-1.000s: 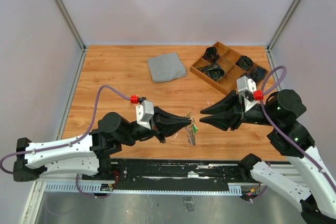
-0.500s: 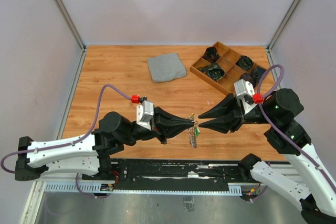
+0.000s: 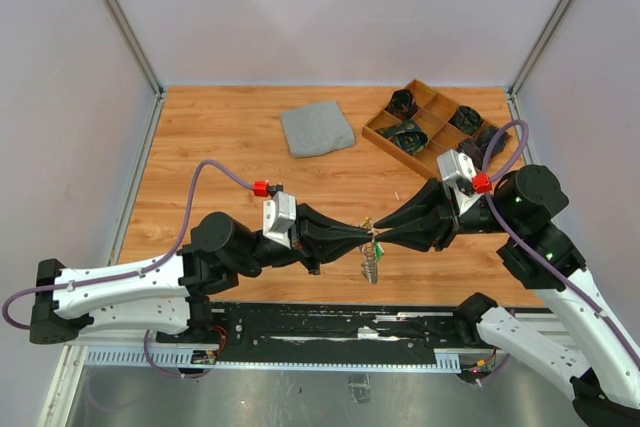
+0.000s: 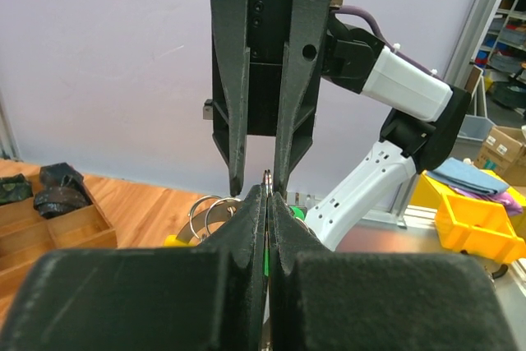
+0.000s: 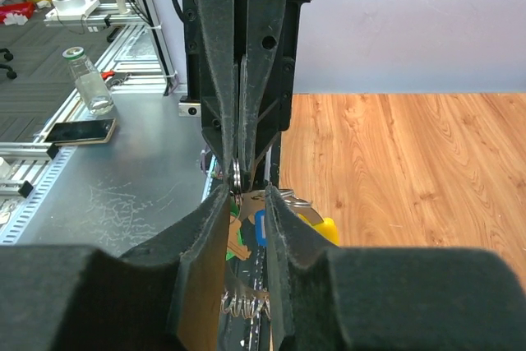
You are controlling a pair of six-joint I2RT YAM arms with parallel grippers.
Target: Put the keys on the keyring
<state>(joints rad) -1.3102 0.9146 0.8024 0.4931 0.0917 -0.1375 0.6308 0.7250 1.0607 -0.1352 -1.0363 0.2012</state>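
My left gripper point(image 3: 364, 234) is shut on a thin silver split ring point(image 4: 269, 178), seen edge-on, and holds it above the table's near edge. A bunch hangs from it: keys with green point(image 5: 237, 244), blue point(image 5: 260, 226) and yellow point(image 5: 327, 228) heads, and the coiled spring-like keyring point(image 3: 371, 265), which also shows in the right wrist view point(image 5: 242, 302). My right gripper point(image 3: 381, 238) faces the left one tip to tip. It is narrowly open, its fingers point(image 4: 237, 177) either side of the ring and key heads. I cannot tell if they touch.
A folded grey cloth point(image 3: 317, 129) lies at the back centre. A wooden compartment tray point(image 3: 372, 133) with dark items stands at the back right. A black rail point(image 3: 330, 325) runs along the near edge below the bunch.
My right gripper has moved left to meet the left gripper's tip and its jaws have narrowed around the ring. The left gripper with the bunch has shifted slightly right.
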